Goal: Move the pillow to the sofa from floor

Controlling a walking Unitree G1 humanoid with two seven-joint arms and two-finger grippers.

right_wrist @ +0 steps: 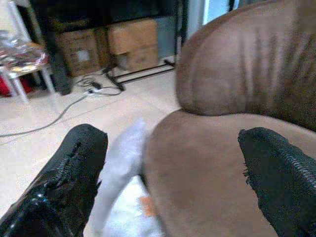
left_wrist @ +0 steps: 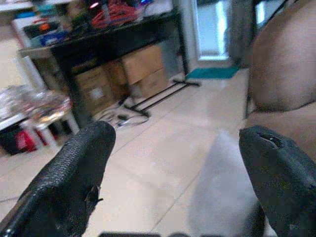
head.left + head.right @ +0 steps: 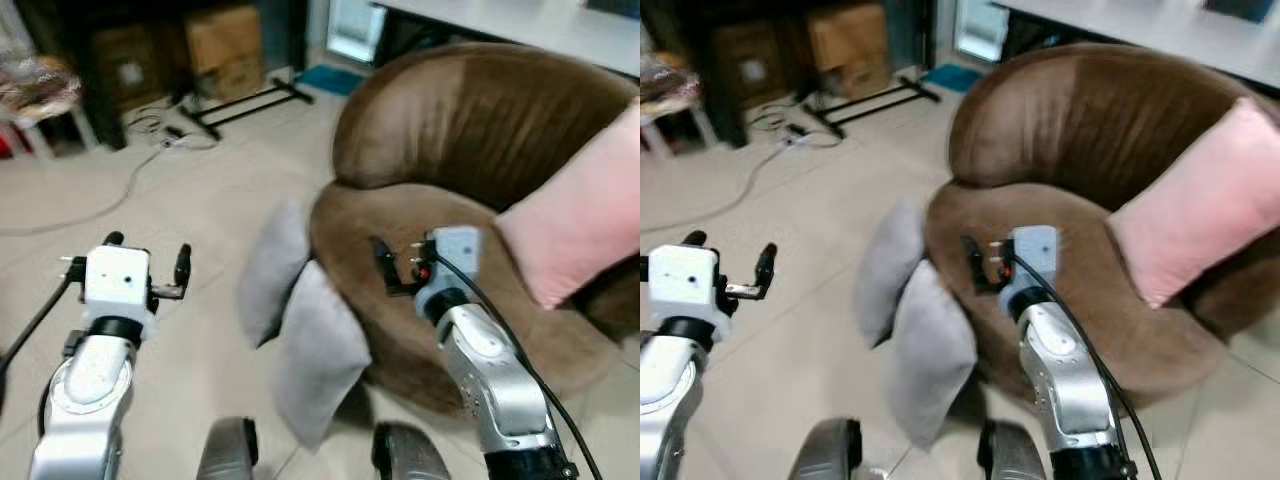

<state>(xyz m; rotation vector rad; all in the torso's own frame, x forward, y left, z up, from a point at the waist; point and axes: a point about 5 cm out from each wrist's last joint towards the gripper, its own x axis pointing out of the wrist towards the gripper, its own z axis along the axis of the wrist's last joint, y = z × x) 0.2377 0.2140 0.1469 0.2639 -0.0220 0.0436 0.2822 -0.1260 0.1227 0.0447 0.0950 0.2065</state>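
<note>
Approach stage, nothing grabbed yet. Both left gripper (image 3: 147,268) and right gripper (image 3: 385,268) spread wide, empty. Next up, probably: dropping toward nearer grey pillow (image 3: 318,352) leaning against brown sofa (image 3: 470,130).

Two grey pillows (image 3: 305,330) lean on the sofa (image 3: 470,140) — (pink cushion (image 3: 580,215) aboard).

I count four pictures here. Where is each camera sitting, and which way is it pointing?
Left eye view: on the head, looking down at the brown sofa, two grey pillows against it on the floor; both arms show.
Right eye view: same scene beside it; pink pillow on the seat.
Left wrist view: along the open left pincer toward cardboard boxes.
Right wrist view: along the open right pincer at the sofa.
Both wrist views share the sofa and boxes.
</note>
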